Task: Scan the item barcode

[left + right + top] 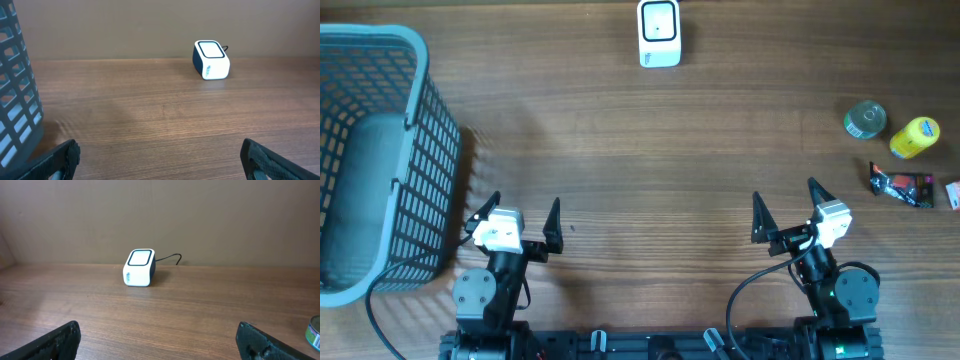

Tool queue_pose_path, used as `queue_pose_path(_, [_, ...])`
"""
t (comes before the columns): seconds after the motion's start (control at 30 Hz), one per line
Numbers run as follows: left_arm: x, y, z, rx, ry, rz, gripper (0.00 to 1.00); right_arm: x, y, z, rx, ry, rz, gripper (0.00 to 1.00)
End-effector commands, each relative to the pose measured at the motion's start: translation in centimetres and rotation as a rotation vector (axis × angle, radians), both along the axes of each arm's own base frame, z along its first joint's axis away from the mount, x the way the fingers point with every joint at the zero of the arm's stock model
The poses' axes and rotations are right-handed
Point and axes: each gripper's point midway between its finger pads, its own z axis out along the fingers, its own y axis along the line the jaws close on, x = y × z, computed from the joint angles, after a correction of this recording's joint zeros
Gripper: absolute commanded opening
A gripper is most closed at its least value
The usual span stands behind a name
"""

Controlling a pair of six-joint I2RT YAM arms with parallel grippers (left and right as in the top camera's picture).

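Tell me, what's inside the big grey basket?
In the overhead view the basket shows only its own bare grey floor, with no items. Its left side runs off the picture, so that part cannot be seen.

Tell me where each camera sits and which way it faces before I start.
Overhead: above the wood-grain table, looking straight down; both arms at the near edge, left gripper and right gripper open.
Left wrist: low, facing the far wall; grey plastic lattice basket on its left; left fingers in the bottom corners.
Right wrist: same heading; right fingers likewise.
All three share the white cube-shaped barcode scanner.
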Motion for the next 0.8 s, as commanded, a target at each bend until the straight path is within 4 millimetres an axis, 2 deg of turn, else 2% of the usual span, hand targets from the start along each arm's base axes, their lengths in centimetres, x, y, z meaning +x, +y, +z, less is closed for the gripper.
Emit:
queue_pose_path(0.0, [0.05,0.25,-0.23,-0.031,0.001,0.017,1.0,-0.02,-0.08,0.25,0.018,-0.008,-0.007,1.0])
queue_pose_path(0.77, [0.07,0.32,-0.16,-0.03,-0.001,0.02,1.0,-0.02,-0.08,0.26,0.017,-0.008,-0.007,1.0])
